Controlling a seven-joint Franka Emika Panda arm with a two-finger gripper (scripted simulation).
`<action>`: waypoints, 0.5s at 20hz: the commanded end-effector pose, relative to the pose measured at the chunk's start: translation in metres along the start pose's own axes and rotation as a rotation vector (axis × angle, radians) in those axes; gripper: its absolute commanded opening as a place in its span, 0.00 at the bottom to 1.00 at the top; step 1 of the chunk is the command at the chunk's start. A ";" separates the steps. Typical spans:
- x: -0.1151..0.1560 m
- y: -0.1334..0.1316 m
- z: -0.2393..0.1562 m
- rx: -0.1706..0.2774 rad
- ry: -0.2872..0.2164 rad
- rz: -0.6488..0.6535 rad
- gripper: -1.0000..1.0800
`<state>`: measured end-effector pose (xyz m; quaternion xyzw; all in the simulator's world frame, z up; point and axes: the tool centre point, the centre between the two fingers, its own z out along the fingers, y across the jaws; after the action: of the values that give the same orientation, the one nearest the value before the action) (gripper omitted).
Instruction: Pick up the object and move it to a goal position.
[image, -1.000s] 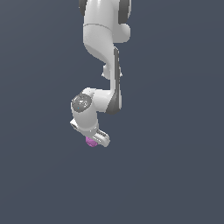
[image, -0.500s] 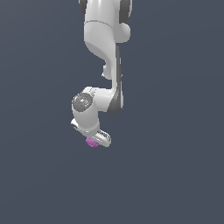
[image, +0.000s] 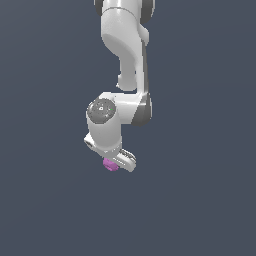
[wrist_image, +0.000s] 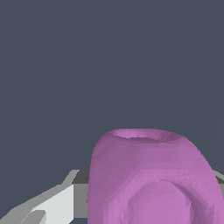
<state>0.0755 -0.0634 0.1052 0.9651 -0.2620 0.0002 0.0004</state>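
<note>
The purple-pink object (image: 110, 164) sits tucked at the gripper (image: 118, 163) tip, pinched between the fingers (wrist_image: 52, 205). No writing is readable anywhere. The wrist view shows it large: faceted, rounded, with a sunken rim on one end. The exterior view shows only a small lump beneath the white arm (image: 122, 60).

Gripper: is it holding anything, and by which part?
The gripper appears shut on the purple object; the contact points are hidden, so which part is gripped cannot be told.

Open grey space all around hand (image: 120, 161); purple lump (wrist_image: 153, 179) fills lower middle and right of wrist view.
</note>
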 end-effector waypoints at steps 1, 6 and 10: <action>0.004 -0.015 -0.018 0.000 0.000 0.000 0.00; 0.011 -0.039 -0.046 0.000 0.000 0.000 0.00; 0.015 -0.052 -0.060 0.000 0.000 0.000 0.00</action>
<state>0.1111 -0.0290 0.1604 0.9652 -0.2616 0.0007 0.0001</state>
